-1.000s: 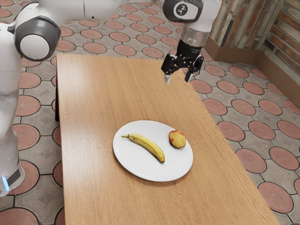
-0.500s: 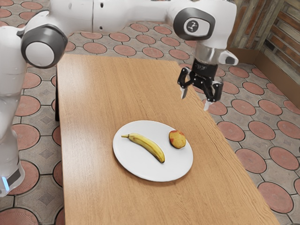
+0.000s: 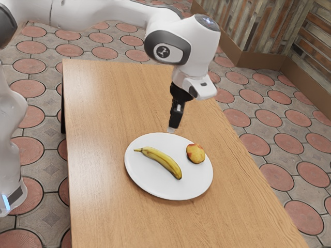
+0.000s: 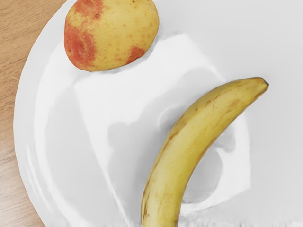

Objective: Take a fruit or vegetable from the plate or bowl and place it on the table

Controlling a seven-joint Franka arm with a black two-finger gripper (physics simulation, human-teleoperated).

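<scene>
My gripper [image 3: 171, 128] points down, seen edge-on in the exterior view, above the plate's far edge; whether it is open or shut cannot be made out. Nothing is seen hanging from it. A white plate [image 3: 142, 181] lies on the table. On it rest a yellow banana [image 3: 162, 160] and, apart from it near the rim, a round yellow-and-red fruit or vegetable [image 3: 195, 153]. From the wrist view, the banana [image 4: 176, 161] curves across the white plate [image 4: 246, 42], one end cut off by the view's edge, with the round piece [image 4: 111, 33] a short way off.
The wooden table [image 3: 108, 113] surrounds the plate, with its long edge toward the exterior view's right. Beyond lie the tiled floor [image 3: 274, 143] and a wood-panelled wall [image 3: 258, 31].
My hand has swung back toward the exterior view's left and come down closer to the plate, turning so that it now shows edge-on. The banana, round piece and plate have not moved.
</scene>
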